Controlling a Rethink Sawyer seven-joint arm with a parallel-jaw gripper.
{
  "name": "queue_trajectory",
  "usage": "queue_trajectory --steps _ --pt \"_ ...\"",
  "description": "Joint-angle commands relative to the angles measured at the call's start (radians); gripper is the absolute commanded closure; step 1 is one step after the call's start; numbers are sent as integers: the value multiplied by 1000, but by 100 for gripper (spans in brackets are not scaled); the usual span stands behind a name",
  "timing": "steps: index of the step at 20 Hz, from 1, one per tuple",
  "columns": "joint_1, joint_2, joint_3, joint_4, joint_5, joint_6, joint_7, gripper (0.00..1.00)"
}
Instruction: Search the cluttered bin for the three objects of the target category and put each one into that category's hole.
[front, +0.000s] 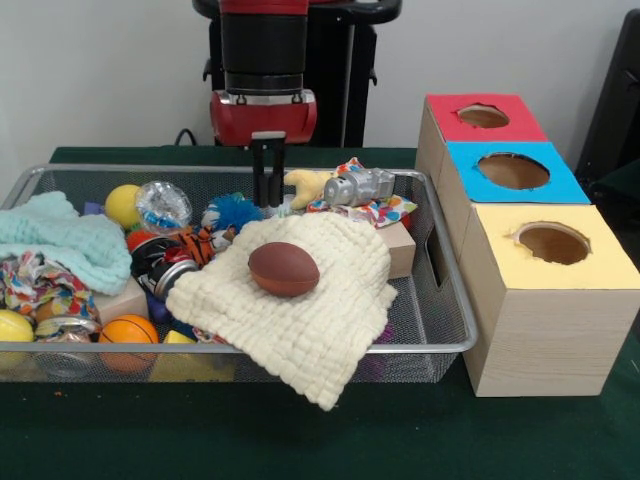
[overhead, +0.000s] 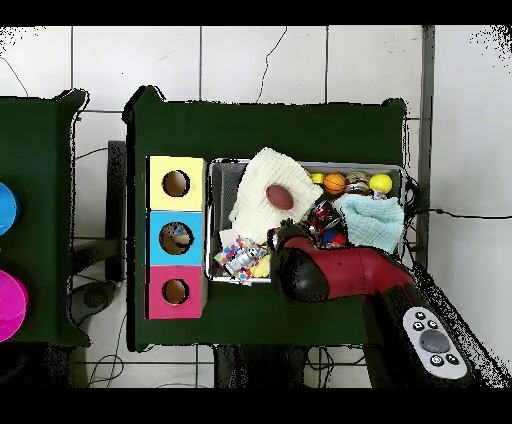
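The wide silver wire-mesh bin (front: 448, 300) is set on the dark green surface (front: 300, 440). The rough round hole (front: 483, 116) in the red-topped cardboard box is located beside the bin's far corner. The black end effector (front: 266, 190) is positioned above the bin, fingers narrowly closed, nothing gripped.

My arm (front: 262, 60) reaches over the bin; red wrist (front: 263, 117) points down at a slight tilt. End effector (front: 267, 196) black fingers pressed together, no gap, holding nothing.
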Motion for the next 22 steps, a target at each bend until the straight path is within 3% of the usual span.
queue_trajectory --steps 1,22 --pt "-2 -23 53 -6 18 96 36 100" --pt "-186 -14 147 3 -16 174 -83 100"
